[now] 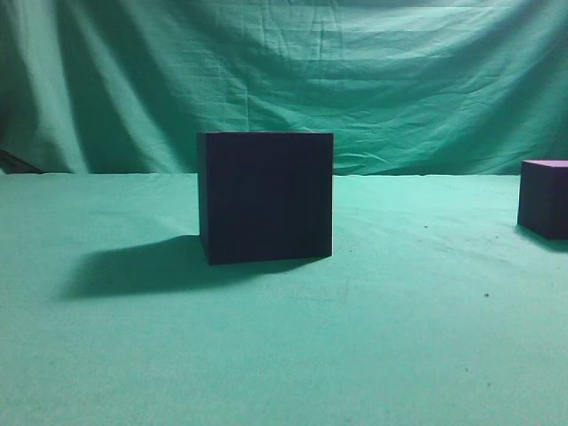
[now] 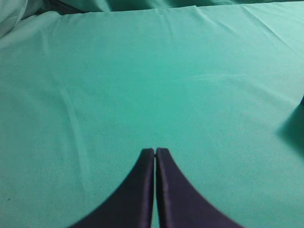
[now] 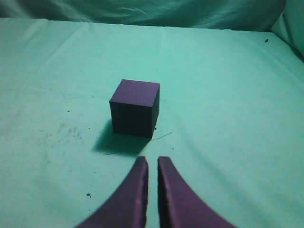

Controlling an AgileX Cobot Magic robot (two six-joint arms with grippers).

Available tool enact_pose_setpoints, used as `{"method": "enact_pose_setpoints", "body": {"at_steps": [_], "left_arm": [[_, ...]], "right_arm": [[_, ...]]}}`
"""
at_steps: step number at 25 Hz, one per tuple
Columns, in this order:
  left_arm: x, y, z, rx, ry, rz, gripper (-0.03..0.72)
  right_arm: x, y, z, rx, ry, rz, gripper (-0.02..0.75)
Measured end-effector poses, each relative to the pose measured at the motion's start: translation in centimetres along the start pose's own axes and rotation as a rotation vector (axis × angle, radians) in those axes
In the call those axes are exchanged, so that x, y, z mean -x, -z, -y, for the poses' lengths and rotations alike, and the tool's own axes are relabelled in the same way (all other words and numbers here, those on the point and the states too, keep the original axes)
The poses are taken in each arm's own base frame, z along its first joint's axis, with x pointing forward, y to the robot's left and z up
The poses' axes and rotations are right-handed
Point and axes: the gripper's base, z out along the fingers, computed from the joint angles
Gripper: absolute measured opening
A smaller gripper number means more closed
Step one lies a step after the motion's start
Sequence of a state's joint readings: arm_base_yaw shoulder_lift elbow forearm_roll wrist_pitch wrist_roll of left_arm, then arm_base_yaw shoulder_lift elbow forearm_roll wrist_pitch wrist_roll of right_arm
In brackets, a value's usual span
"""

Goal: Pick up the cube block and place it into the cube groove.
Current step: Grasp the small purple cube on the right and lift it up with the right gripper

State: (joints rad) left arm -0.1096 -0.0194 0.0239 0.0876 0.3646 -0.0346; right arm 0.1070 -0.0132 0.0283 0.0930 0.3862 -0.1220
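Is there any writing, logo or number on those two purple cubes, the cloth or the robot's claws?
None: no text shows in any view.
Large cube groove: plain dark sides.
Small cube block: plain faces.
Green cloth: only specks and creases, no print.
Left gripper and right gripper: plain, unmarked fingers.

Both grippers, left (image 2: 155,151) and right (image 3: 152,160), end in smooth, dark purple, curved, tapering jaws.
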Motion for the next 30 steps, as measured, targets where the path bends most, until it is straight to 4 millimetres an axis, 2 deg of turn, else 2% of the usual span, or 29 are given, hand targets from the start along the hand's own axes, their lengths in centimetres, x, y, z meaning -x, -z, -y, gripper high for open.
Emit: {"method": "enact_pose_setpoints", "body": {"at_steps": [19,21,27,30], "left_arm": [[0.0,0.0,0.0,0.000,0.000,0.000,0.000],[0.0,0.0,0.0,0.000,0.000,0.000,0.000],[0.0,0.0,0.0,0.000,0.000,0.000,0.000],[0.0,0.0,0.0,0.000,0.000,0.000,0.000]], "right_arm": [[0.1,0.0,0.0,-0.001,0.000,0.008,0.049],[0.6,0.0,0.0,-0.004,-0.011,0.065,0.049],[4.0,0.9,0.6,-0.032,-0.163,0.463,0.049],[4.6,1.3,0.7,-0.038,-0.184,0.518,0.049]]}}
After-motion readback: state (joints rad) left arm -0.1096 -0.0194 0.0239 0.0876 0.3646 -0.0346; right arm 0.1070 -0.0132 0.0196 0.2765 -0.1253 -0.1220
